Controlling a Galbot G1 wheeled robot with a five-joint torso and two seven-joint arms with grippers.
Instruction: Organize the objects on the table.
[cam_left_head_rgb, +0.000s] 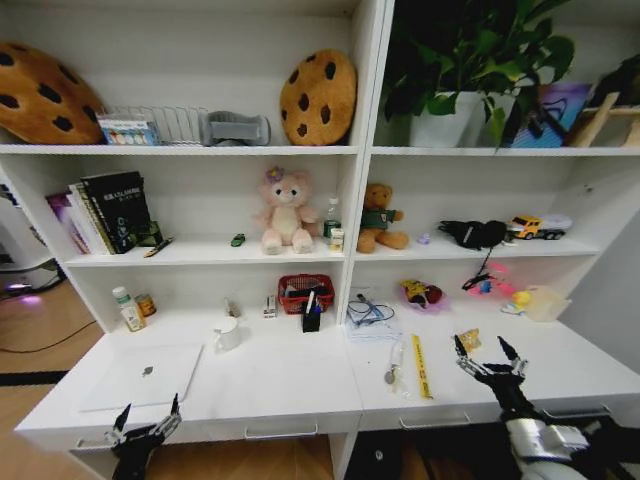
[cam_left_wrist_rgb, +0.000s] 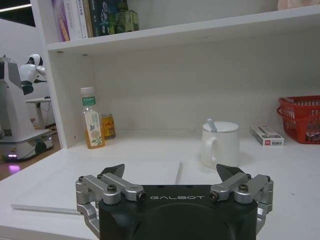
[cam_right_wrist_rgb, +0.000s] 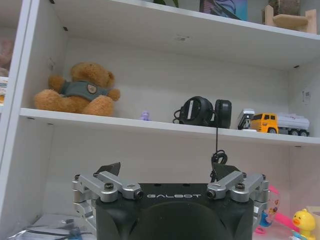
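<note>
The silver laptop (cam_left_head_rgb: 145, 374) lies closed and flat near the front left of the long white table (cam_left_head_rgb: 290, 385). A tiny green oblong piece (cam_left_head_rgb: 237, 240) rests on the shelf above, well behind it.

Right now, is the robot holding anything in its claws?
No, nothing is held. The left gripper is open at the table's front edge near the silver laptop. The right gripper is open too, above the table's right side.

A home study: white desk (cam_left_head_rgb: 290, 385) under shelves holding books (cam_left_head_rgb: 105, 210), plush toys (cam_left_head_rgb: 286, 212) and a plant (cam_left_head_rgb: 470, 50).
</note>
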